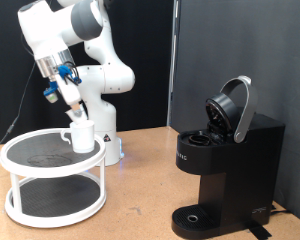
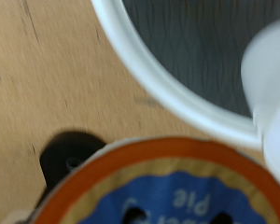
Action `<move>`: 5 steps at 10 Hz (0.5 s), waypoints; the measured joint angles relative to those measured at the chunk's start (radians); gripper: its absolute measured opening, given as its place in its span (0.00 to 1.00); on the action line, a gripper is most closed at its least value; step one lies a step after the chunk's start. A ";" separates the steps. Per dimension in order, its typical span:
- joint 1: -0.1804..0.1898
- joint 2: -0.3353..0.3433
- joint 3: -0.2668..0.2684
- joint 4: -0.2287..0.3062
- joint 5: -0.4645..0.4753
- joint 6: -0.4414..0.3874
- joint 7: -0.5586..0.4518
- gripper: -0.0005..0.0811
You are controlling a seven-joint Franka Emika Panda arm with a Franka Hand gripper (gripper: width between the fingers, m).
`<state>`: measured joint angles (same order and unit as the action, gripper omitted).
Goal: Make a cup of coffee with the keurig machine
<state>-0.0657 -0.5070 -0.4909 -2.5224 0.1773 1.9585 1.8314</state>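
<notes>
Gripper point(image 1: 74, 97) hangs above the plain white ceramic mug point(image 1: 81, 134), which stands on the top tier of the round white two-tier rack point(image 1: 52, 172) at the exterior view's left. You can see something small and white at the jaws there; the wrist view fills with an orange-rimmed, blue-topped pod lid point(image 2: 173, 187), so it seems held. The tall matte-black Keurig machine point(image 1: 225, 160) sits well apart on the wooden desk point(image 1: 140, 200), lid raised. A loose pinch could drop the pod.
</notes>
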 joint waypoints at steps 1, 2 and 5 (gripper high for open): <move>0.022 0.016 0.003 0.030 0.042 -0.065 0.005 0.44; 0.046 0.033 0.008 0.057 0.094 -0.092 0.017 0.44; 0.095 0.054 0.056 0.090 0.198 -0.065 0.079 0.44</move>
<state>0.0288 -0.4528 -0.4352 -2.4328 0.3755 1.8933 1.9101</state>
